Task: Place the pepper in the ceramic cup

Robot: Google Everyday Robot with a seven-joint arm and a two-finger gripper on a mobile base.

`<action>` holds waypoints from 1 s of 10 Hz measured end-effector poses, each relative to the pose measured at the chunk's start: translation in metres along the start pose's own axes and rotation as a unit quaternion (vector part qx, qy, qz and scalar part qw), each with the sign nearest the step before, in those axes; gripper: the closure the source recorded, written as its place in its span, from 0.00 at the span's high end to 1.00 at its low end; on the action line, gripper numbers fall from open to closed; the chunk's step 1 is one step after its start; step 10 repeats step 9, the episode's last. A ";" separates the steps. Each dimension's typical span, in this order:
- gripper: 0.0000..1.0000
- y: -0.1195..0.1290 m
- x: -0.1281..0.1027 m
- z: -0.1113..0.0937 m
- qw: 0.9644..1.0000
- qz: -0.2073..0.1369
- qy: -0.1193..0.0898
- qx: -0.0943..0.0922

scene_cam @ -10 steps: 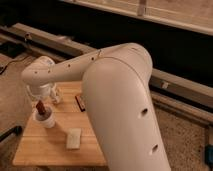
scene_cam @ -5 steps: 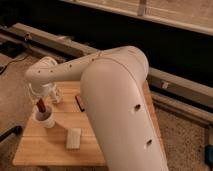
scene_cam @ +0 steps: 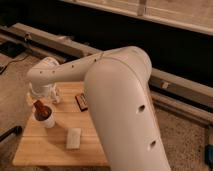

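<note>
The dark red-brown pepper (scene_cam: 39,109) stands upright with its lower end inside the small white ceramic cup (scene_cam: 47,121), which sits on the left part of the wooden table (scene_cam: 35,150). My gripper (scene_cam: 42,98) is directly above the cup, at the top of the pepper, at the end of the white arm (scene_cam: 75,70) that reaches in from the right. The arm's large white body fills the foreground and hides the right side of the table.
A flat dark rectangular bar (scene_cam: 81,102) lies on the table behind the cup. A pale block (scene_cam: 73,138) lies in front, right of the cup. A small white object (scene_cam: 56,95) stands beside the gripper. Metal rails run behind the table.
The gripper has opened wider and moved slightly. The arm's body has shifted a little.
</note>
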 end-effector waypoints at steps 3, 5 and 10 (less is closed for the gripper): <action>0.69 -0.001 0.007 -0.018 1.000 0.016 -0.018 -0.002; 0.69 -0.012 0.015 -0.034 0.999 0.044 -0.027 0.003; 0.69 -0.012 0.016 -0.035 0.999 0.047 -0.028 0.003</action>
